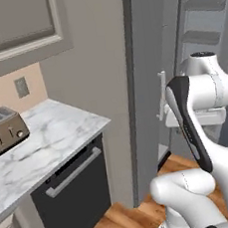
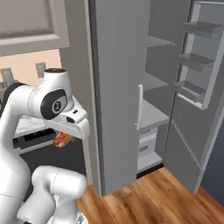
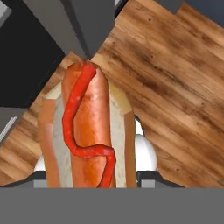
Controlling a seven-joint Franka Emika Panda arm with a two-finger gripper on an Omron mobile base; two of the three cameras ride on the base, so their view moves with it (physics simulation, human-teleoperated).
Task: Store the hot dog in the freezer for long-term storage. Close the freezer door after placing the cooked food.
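Freezer (image 2: pixel 153 87), the biggest item: tall grey compartment, standing open w/ bare grey shelves and small drawers low down. Freezer door (image 2: pixel 199 109) swung wide to the right, shelf bins on its inner face. Wood floor (image 2: pixel 148 197) below. To the left, marble counter (image 1: pixel 43 139) w/ a toaster (image 1: pixel 2 131) at its back-left edge, dark appliance w/ bar handle under its front edge.

Gripper (image 2: pixel 65 133) hangs left of the fridge, above the floor, well apart from the freezer opening. Jaws clenched on the hot dog (image 3: pixel 87 131); in the right base view a bit of orange bun peeks out under the hand.

Handling, my read: light, soft bun, so it squashes easily and too hard a squeeze could dent it. Sausage is smooth w/ a ketchup squiggle, prob. slippery and could slide out of the bun if tipped. Best hold is across the bun sides near mid-length, which looks like where it's held now. Keep it level en route to a shelf, set down gently.
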